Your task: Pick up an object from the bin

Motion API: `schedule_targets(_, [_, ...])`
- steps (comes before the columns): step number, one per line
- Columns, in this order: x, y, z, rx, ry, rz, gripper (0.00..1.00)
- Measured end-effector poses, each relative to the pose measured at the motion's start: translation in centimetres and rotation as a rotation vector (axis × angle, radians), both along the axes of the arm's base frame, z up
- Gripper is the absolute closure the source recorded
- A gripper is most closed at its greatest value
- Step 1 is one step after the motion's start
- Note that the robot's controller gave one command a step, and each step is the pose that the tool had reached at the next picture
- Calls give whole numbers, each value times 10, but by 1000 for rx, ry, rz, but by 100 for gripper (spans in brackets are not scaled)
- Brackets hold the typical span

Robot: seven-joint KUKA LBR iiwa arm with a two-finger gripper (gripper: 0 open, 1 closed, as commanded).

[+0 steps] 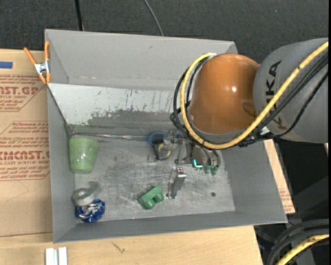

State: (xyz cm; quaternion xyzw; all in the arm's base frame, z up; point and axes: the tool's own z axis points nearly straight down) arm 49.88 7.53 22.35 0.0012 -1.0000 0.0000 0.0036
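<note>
I see the grey metal bin point(127, 101), its floor scuffed. A small green block point(150, 197) lies near the front wall. Well left of the block and further back lies a pale green cup point(83, 154). Left of the block, in the front corner, sits a crumpled blue-and-silver thing point(88, 206). Behind the block, by the back wall, is a small blue item point(155, 139).

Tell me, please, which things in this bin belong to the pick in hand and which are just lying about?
Belongs to the job: the gripper; the green block, nearest to it, perhaps its pick; the bin.
Just lying about: the pale green cup at the left; the blue and silver bits in the front left corner; the small blue thing by the back wall.
</note>
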Motion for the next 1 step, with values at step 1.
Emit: schedule_targets(1, [4,-30,-128,0,1,116,0])
